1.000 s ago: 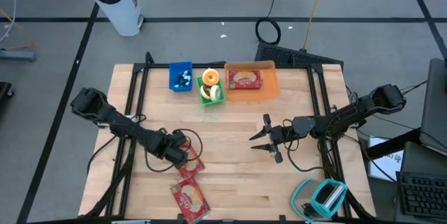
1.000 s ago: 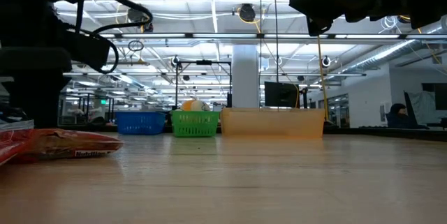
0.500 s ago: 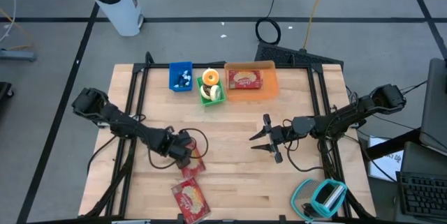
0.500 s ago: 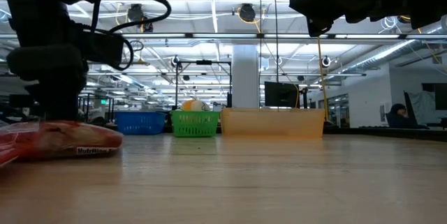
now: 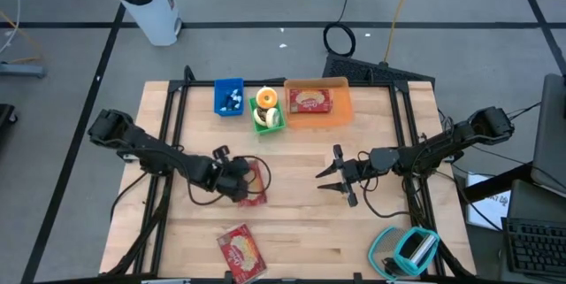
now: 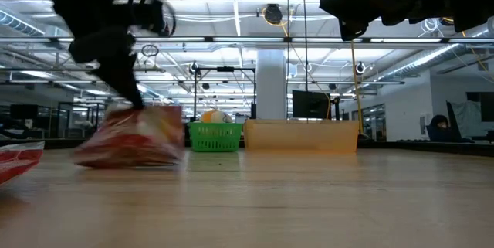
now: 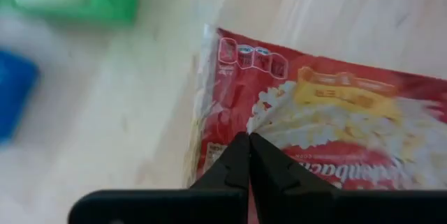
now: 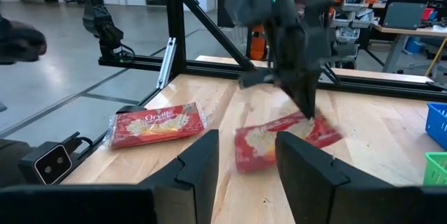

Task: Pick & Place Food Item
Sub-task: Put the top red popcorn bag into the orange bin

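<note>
My left gripper (image 5: 240, 186) is shut on a red popcorn packet (image 5: 256, 185) at the table's left middle. The low view shows the packet (image 6: 135, 136) below the slanting fingers. A second red packet (image 5: 240, 253) lies flat near the front edge. At the far edge stand a blue bin (image 5: 229, 96), a green bin (image 5: 268, 112) with round food items, and an orange bin (image 5: 318, 101) holding another red packet. My right gripper (image 5: 325, 179) stands open right of centre, level and clear of the table. My left gripper pinches the packet between its two shut fingers (image 7: 241, 160), near one end of its printed face (image 7: 246, 128). The fingers slant down from the table's left. The held end is raised and the packet tilts (image 8: 279, 140); whether its low end rests on the table I cannot tell.
A teal object sits at the front right corner. Bare wood (image 5: 354, 231) lies between my right gripper and the front edge. A white cylinder (image 5: 146, 1) stands on the floor beyond the table.
My left gripper has shut on the upper of the two red packets, turned at the wrist, and risen toward the far edge and a little right. The packet has come away from the second packet, which stayed where it was.
</note>
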Controlling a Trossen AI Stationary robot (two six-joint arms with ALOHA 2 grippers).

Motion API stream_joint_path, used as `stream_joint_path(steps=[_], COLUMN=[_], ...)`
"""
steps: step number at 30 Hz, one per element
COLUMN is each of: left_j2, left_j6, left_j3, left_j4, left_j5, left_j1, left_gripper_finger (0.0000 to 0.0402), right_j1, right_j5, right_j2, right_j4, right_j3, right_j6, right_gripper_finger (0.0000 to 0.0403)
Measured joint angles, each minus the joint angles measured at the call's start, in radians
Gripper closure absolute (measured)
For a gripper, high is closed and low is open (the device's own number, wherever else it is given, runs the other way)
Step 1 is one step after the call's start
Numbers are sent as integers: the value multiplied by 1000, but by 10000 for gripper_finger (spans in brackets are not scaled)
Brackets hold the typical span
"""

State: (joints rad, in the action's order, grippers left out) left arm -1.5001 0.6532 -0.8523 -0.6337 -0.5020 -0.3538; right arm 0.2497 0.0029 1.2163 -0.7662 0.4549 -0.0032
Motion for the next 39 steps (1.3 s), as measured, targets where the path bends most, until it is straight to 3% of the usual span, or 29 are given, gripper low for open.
stream_joint_path(steps=[3,10,15,19,27,33,39], left_j2=[3,-4,-4,-4,-4,-4,-4], left_j6=[-130,-425,-599,-635,-546,-490,-423], left_j3=[-80,-265,-318,-320,-320,-320,-320], left_j4=[0,14,117,173,166,168,168], left_j5=[-63,-154,-156,-142,-128,-128,-127], left_j1=[-1,-6,-6,-6,-5,12,24], left_gripper_finger=[400,401,401,401,401,401,391], right_j1=[-1,-8,-59,-101,-58,-59,-85], right_j5=[7,178,180,132,126,127,130], right_j2=[0,41,94,122,356,597,715], right_j4=[0,-2,-32,-24,-18,120,300], right_j3=[0,0,0,1,118,342,518], right_j6=[25,154,291,358,43,-106,-277], right_gripper_finger=[273,269,236,203,161,161,172])
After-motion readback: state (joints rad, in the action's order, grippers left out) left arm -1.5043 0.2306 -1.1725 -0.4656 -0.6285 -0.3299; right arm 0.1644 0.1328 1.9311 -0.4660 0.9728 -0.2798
